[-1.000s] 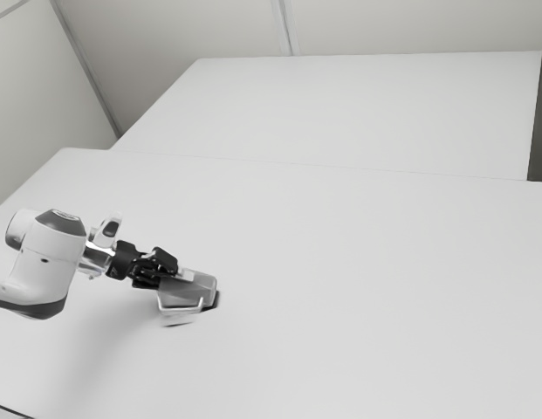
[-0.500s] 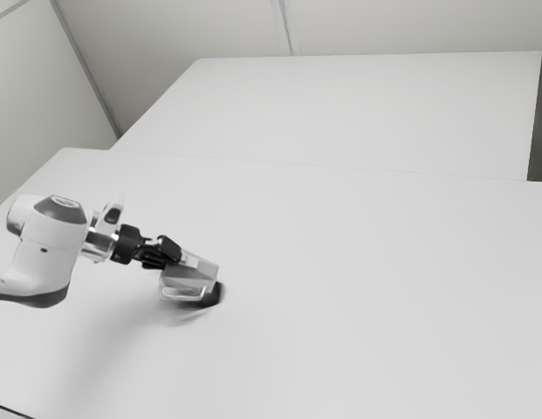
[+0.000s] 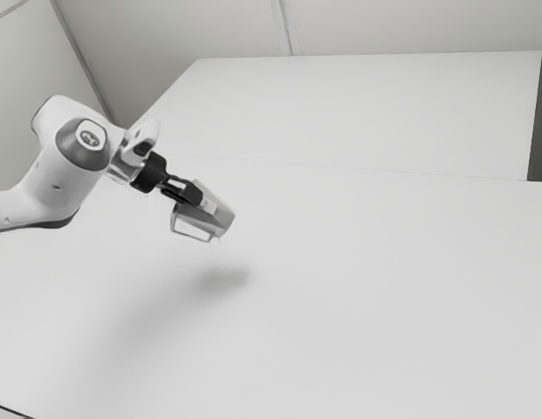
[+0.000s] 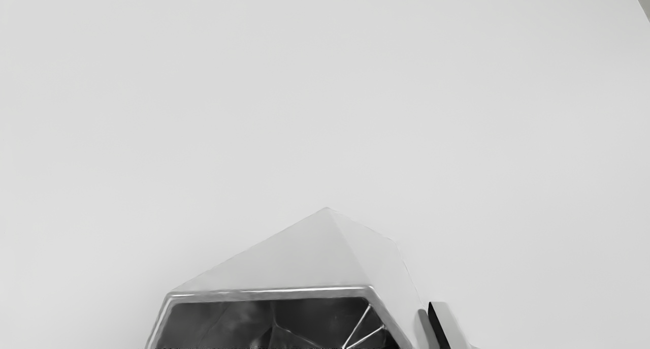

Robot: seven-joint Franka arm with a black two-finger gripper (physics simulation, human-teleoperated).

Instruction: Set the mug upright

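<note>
Held up above the table (image 3: 358,288), the grey, angular mug (image 3: 220,215) hangs tilted, its handle on the underside in the exterior view. The black gripper (image 3: 201,201) is shut on it near the rim. In the wrist view the mug (image 4: 289,262) has its dark opening facing my hand and its closed end pointing away. One finger of my gripper (image 4: 439,326) stands against the outer wall; the other finger cannot be made out there. The mug's shadow lies apart from it on the table.
A second white surface (image 3: 358,113) lies beyond the table, with pale walls (image 3: 166,44) behind it. The arm reaches in from the exterior view's left.
My hand has risen and moved toward the exterior view's right, carrying the mug up off the table. The mug's far end now points more steeply down, and its shadow has separated from it.
</note>
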